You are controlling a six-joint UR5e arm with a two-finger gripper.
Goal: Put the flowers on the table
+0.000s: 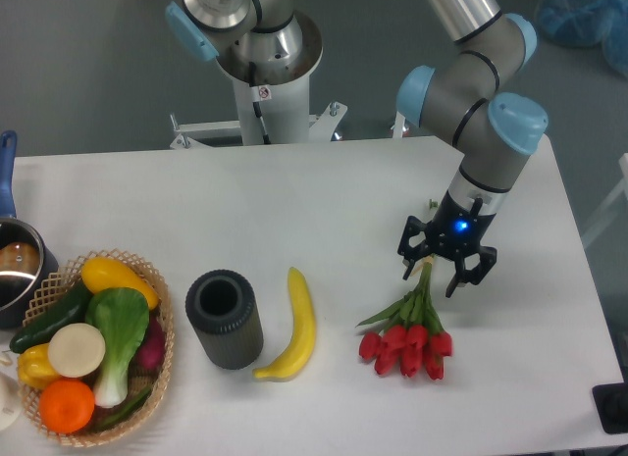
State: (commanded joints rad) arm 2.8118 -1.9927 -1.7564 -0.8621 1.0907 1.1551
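Lying flowers (410, 335) below open gripper (439, 275), stems between fingers.

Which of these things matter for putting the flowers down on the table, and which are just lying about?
Part of the job:
flowers
table
end effector

Just lying about:
banana
dark cylinder vase
wicker basket of vegetables
pot at the left edge
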